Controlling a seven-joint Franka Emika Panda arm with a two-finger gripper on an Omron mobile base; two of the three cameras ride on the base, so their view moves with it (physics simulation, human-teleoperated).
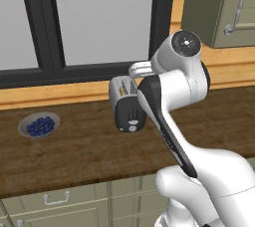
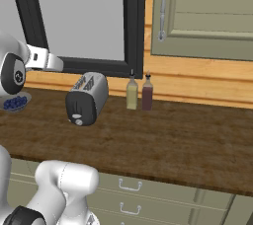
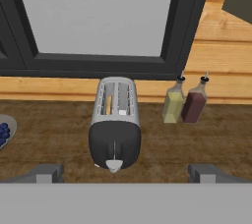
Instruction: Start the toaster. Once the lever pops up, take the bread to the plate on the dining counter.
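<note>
The small silver toaster (image 3: 115, 125) stands on the wooden wall counter (image 3: 59, 139) below the window, its black front with a white knob (image 3: 114, 165) facing me. A tan slice of bread (image 3: 109, 104) sits deep in its left slot. My gripper (image 3: 127, 173) hovers in front of and above the toaster, open, with one fingertip on each side of the toaster's front and nothing between them. The toaster also appears in the left base view (image 1: 127, 104), partly behind my arm, and in the right base view (image 2: 87, 98). The plate and the dining counter are out of view.
A grey bowl of blueberries (image 1: 39, 125) lies on the counter left of the toaster. Two bottles, one yellowish (image 2: 132, 93) and one dark red (image 2: 147, 93), stand just right of it against the wall. A wall cabinet (image 2: 207, 17) hangs at upper right.
</note>
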